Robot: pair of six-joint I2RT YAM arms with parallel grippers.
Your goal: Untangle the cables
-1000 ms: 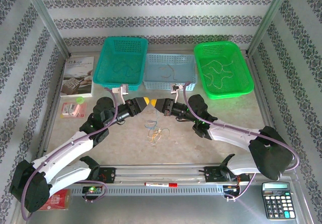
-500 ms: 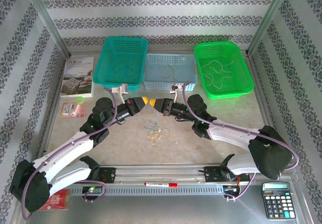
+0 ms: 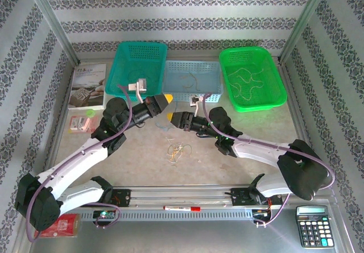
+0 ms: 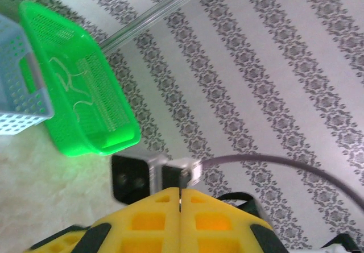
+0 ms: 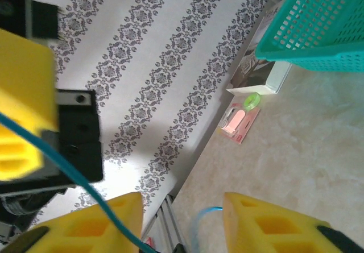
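A small tangle of whitish, yellowish and pale blue cables [image 3: 177,149] lies on the table between the arms. My left gripper [image 3: 167,98] hangs raised above it, its yellow jaws pressed together [image 4: 180,199]. A blue cable [image 5: 85,190] runs taut from that yellow finger down past my right gripper, so the left is shut on it. My right gripper [image 3: 173,118] sits just below and right of the left one. Its fingers stand wide apart [image 5: 182,222], with a pale blue loop [image 5: 200,222] on the table between them.
Three baskets line the back: teal [image 3: 139,65], pale blue [image 3: 192,79] and green [image 3: 252,77], each holding loose strands. A book [image 3: 88,85] and a pink packet [image 3: 82,123] lie at the left. A calculator [image 3: 313,225] sits at the front right, and a marker [image 3: 182,208] on the front rail.
My left gripper has risen and moved toward the baskets, drawing the blue cable up from the tangle. My right gripper has shifted slightly left beneath it.
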